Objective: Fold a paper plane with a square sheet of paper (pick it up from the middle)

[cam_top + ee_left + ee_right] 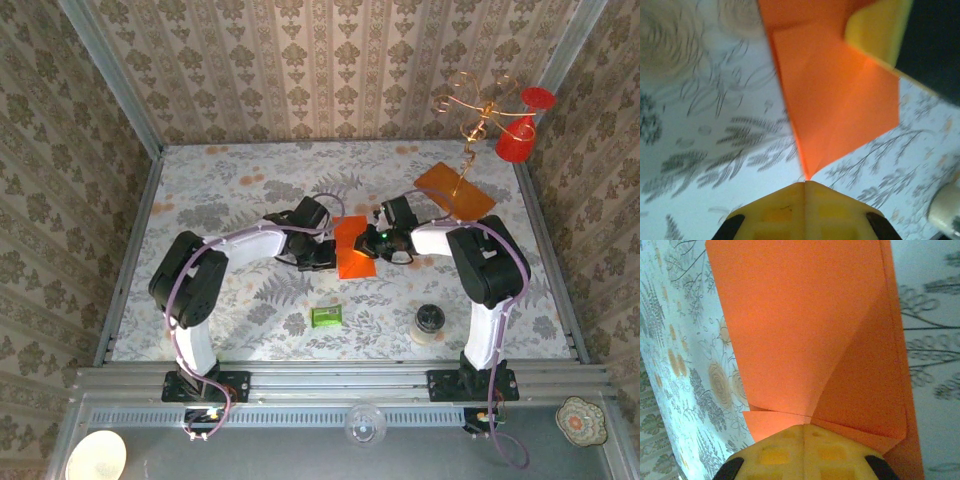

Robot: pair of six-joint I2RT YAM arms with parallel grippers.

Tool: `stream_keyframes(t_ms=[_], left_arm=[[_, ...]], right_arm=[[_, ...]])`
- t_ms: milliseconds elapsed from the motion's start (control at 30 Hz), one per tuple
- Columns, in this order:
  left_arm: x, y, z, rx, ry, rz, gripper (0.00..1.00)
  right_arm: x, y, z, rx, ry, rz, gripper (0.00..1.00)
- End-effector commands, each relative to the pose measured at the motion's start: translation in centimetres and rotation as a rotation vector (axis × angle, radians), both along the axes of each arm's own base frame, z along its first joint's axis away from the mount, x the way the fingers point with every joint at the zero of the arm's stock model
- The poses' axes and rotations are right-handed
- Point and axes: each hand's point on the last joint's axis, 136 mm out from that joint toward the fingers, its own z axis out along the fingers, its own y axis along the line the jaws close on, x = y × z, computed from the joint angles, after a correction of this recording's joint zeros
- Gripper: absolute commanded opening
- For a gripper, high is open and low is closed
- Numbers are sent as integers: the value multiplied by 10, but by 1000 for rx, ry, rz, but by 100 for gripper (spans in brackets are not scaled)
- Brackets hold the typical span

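Top external: floral-print table (230, 190), damask-papered walls (300, 70), green packet (326, 316) toward near edge. Wrist views: left tool (805, 184) and right tool (804, 426) each clamped on folded orange paper (805, 330).

Orange paper (355, 250), partly folded and creased, is central over the table (240, 190).

I've got the top cam high behind the arm bases, angled down and forward, far enough back to take in the whole table (230, 200), both arms and the back wall. Each wrist cam looks out over its own gripper, left gripper (805, 183) and right gripper (804, 426) at the bottom edge, right up against the square sheet of paper (840, 100), the right one nearer. All three views share that sheet mid-table; my left wrist cam also catches the right gripper's finger (875, 30) top right.
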Motion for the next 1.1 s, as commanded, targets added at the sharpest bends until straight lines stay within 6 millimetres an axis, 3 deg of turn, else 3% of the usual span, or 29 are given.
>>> stream_keyframes(t_ms=[0,133,300,467,667,1067], left_arm=[[29,-14,8,-68,-44,64,3],[45,-24,10,-108,-60,80,9],[57,-29,3,-104,-65,88,12],[73,-20,-6,-95,-75,159,13],[73,-19,-24,-84,-32,178,13],[64,-6,-49,-19,34,217,11]], right_arm=[[0,-9,23,-8,4,-20,12],[2,-16,40,-4,-27,-57,21],[-9,-31,27,-33,12,-121,31],[-16,-37,14,-34,51,-155,38],[-18,-29,3,7,87,-137,35],[-15,-19,1,41,88,-119,28]])
